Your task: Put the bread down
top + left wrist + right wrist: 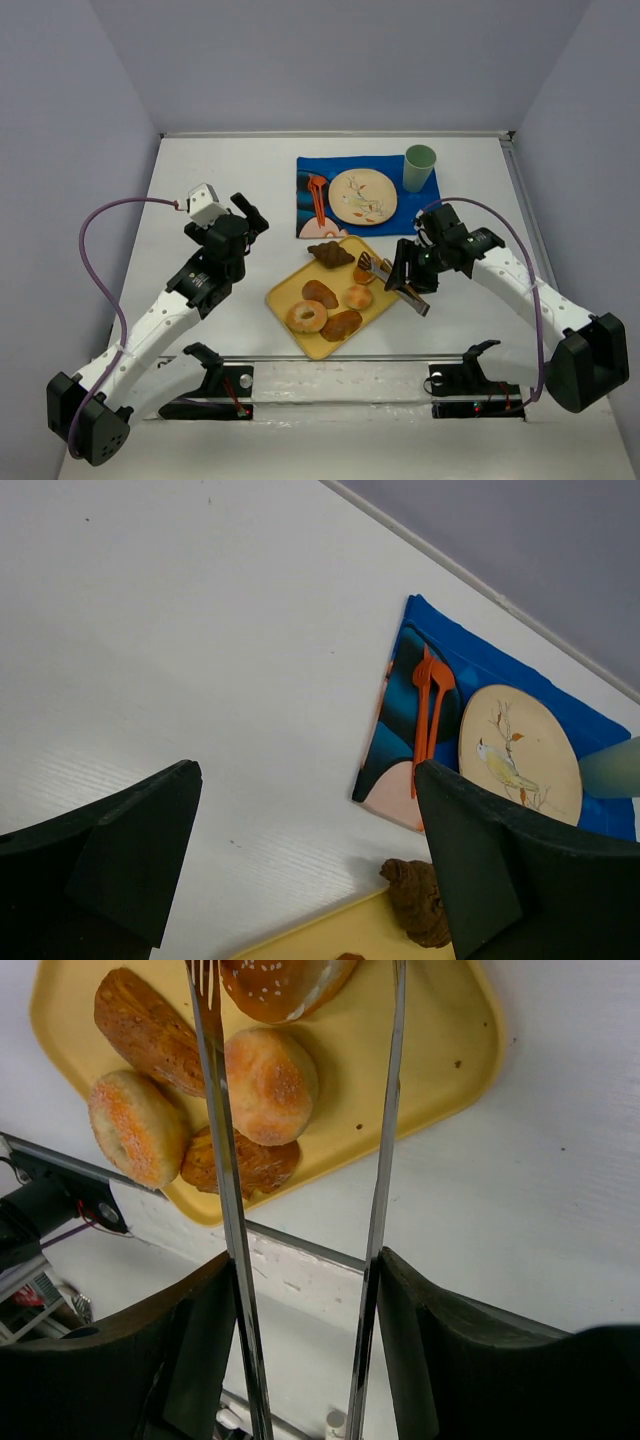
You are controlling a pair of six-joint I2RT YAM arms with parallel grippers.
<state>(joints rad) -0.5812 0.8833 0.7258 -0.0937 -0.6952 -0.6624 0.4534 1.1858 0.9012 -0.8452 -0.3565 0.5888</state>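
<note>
The dark brown ridged croissant (330, 254) lies at the far corner of the yellow tray (322, 349); it also shows in the left wrist view as the croissant (412, 895). A glossy golden-orange roll (366, 271) lies at the tray's right side. My right gripper (408, 280) is closing on metal tongs (380, 268), pressing their two arms (228, 1210). The tongs' tips stand apart on either side of that roll (285, 980). My left gripper (250, 215) hovers left of the tray, open and empty (305, 780).
Other breads fill the tray (440, 1050): a round bun (270, 1085), a sugared ring (306, 316) and brown oval loaves (320, 293). Behind it a blue mat (310, 227) carries a bird plate (363, 194), orange cutlery (318, 197) and a green cup (420, 167).
</note>
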